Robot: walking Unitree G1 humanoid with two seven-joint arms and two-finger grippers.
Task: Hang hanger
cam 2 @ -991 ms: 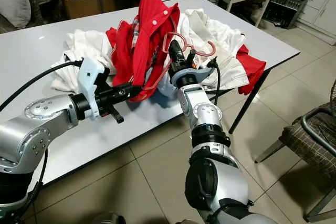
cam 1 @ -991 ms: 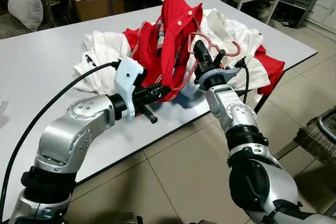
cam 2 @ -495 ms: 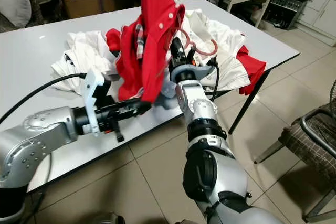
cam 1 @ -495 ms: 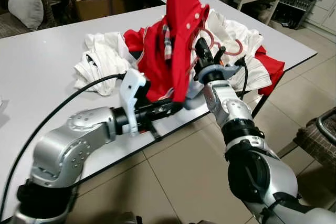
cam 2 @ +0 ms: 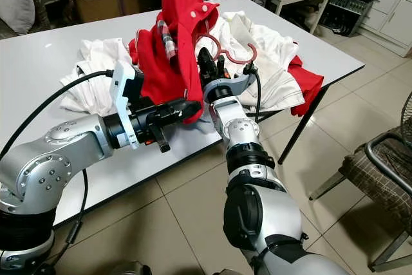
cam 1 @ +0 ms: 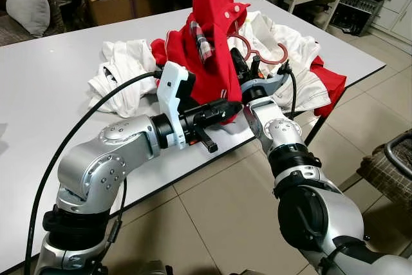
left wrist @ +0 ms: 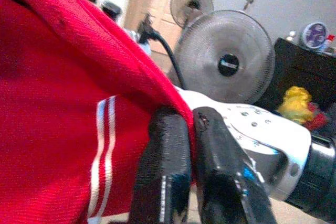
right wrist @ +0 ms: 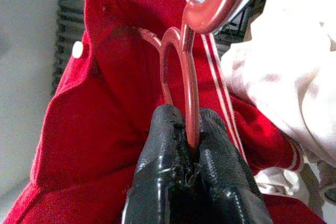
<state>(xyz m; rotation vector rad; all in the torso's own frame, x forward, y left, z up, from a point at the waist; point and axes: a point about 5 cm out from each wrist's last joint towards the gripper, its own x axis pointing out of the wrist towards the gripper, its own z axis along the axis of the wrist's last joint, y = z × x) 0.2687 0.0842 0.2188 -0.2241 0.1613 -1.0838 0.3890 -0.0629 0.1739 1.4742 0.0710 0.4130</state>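
Left eye view: hanger (cam 1: pixel 257 48) hook points right, axis level.

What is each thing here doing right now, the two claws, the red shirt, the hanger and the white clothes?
Left gripper: shut on the hem of the red shirt.
Right gripper: shut on the red hanger's wire.
Red shirt: lifted off the table, draped on the hanger, collar up.
Red hanger: held up over the table, partly inside the shirt, hook free.
White clothes: crumpled in heaps on the table.
Table: holding the pile.
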